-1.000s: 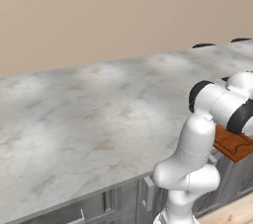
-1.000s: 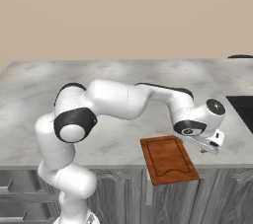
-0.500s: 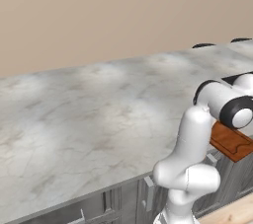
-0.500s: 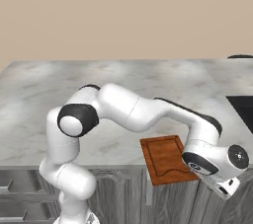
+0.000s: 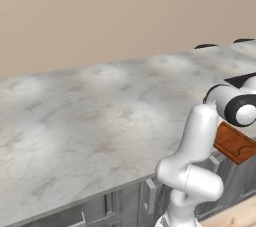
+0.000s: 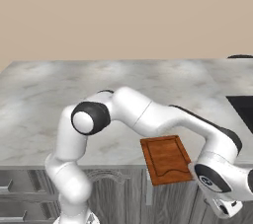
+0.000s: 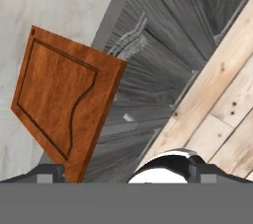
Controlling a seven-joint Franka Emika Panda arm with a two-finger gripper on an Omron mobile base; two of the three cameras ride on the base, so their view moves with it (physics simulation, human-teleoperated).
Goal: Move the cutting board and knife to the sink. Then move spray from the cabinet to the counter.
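Note:
The cutting board is a reddish-brown grooved rectangle lying on the marble counter, with its near end hanging over the front edge. It also shows as the cutting board and the cutting board. My gripper hangs open and empty above counter height, in front of the grey fronts, just right of the board and apart from it. In the hand view the gripper looks down on the board's overhanging end. The dark sink lies at the right edge. The knife, spray and cabinet are out of view.
Grey wood drawer fronts with metal handles run under the counter. A light plank floor lies below my hand. Dark burner rims sit at the far right of the slab. My arm arches over the board's left side.
My hand has moved from beside the board's right side to in front of the counter's front edge. The jaws stayed open. The board has not moved.

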